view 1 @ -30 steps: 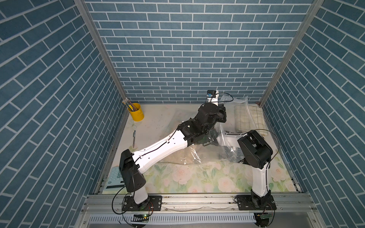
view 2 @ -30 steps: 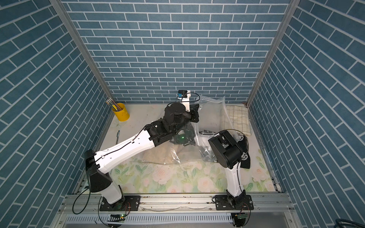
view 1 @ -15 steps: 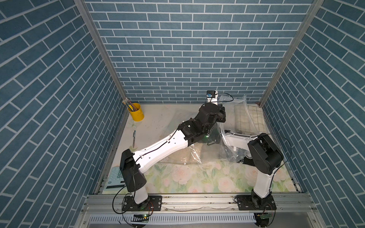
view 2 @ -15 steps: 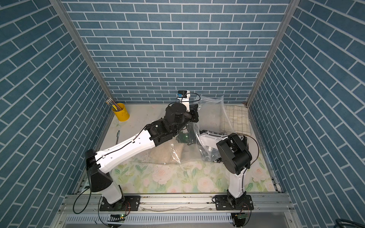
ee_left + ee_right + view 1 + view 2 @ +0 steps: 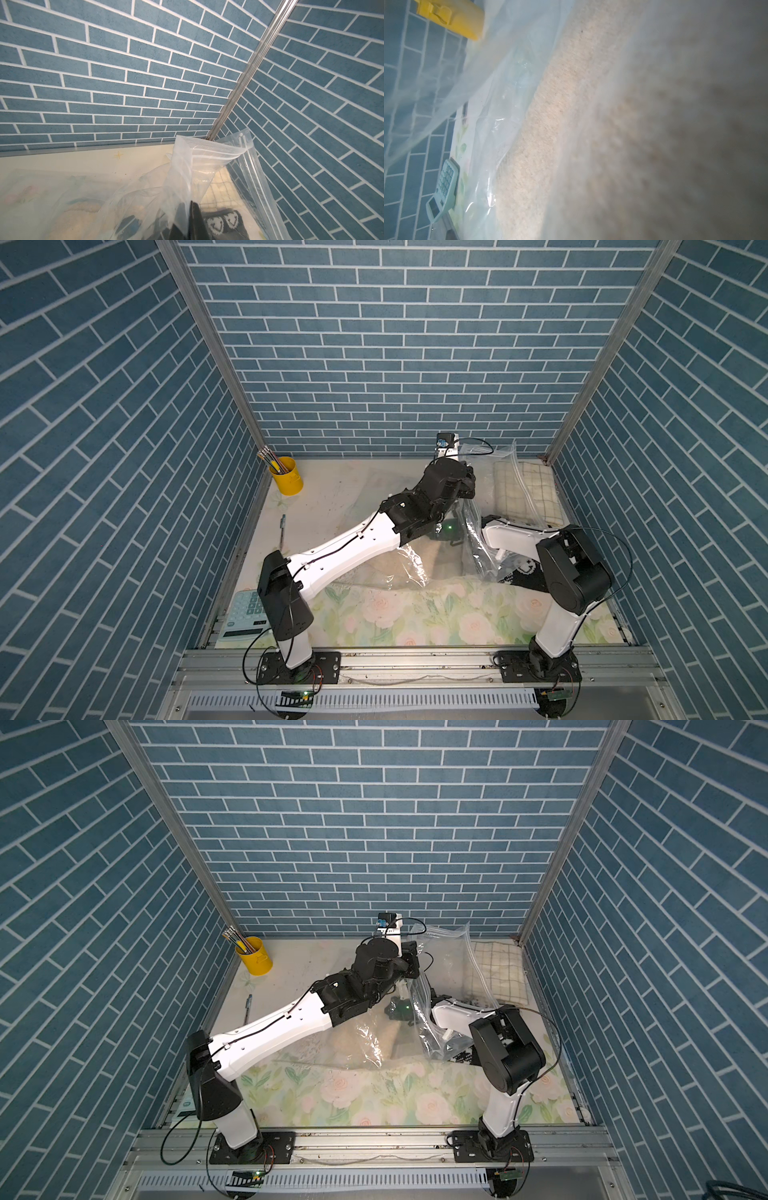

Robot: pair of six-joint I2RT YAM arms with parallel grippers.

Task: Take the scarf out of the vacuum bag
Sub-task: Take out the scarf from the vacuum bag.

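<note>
Table [image 5: 332, 497]: floral cloth over the near half, blue brick walls on three sides.

Vacuum bag [image 5: 442, 957] was the largest loose item. Its zip mouth stood raised at the far right. The rest trailed down and lay crumpled flat over mid-table.

Scarf [image 5: 571, 124], cream and fuzzy, lay inside the flat part, seen through plastic in the right wrist view.

Checked cloth [image 5: 528, 489] lay far right, behind the raised bag. Black knit with smiley faces [image 5: 224, 220] lay by the right arm; could not tell whether it was in the bag.

Left gripper [image 5: 190, 209] was clamped tight on a gathered fold of the bag, just below the zip strip. The bag wall rose above its tips and spilled to both sides.

Right gripper [image 5: 451, 533] showed only as a dark shape with a green light under the plastic, below the left arm. Its jaws were unseen, so I could not tell whether they were open or closed.

Along the left edge: yellow cup [image 5: 286, 481], calculator [image 5: 245, 610], pen [image 5: 282, 526].
</note>
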